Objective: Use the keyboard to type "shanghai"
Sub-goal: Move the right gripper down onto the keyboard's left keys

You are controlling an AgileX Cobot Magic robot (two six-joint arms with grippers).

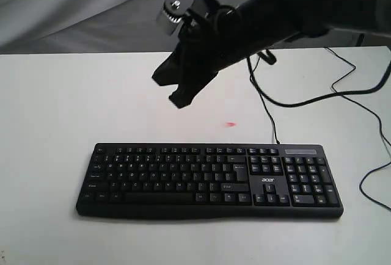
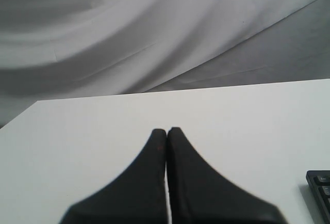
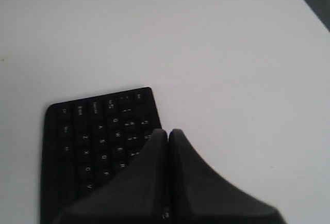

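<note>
Hanging above the white counter (image 1: 55, 100), just beyond the far edge of the keyboard (image 1: 208, 179) and over its left half: right gripper (image 3: 167, 132), fingers pressed flat together with nothing between them, tip tilted down and to the left, well clear of the keys. Reaching in from the far right on a dark arm that crosses the middle. Lying flat near the front of the counter, long side running left to right, number pad at the right end, white letters on black keys, small white logo beside the arrow keys. Trailing from its far edge toward the back, a thin black cable (image 1: 267, 115). Sitting on the counter between gripper and keyboard, a small red spot (image 1: 229, 124). Hovering over bare counter to the left of the keyboard: left gripper (image 2: 166, 130), likewise closed tight and empty, with only one corner of the keyboard showing in the left wrist view. Draped behind the counter, grey cloth (image 2: 103, 38).
</note>
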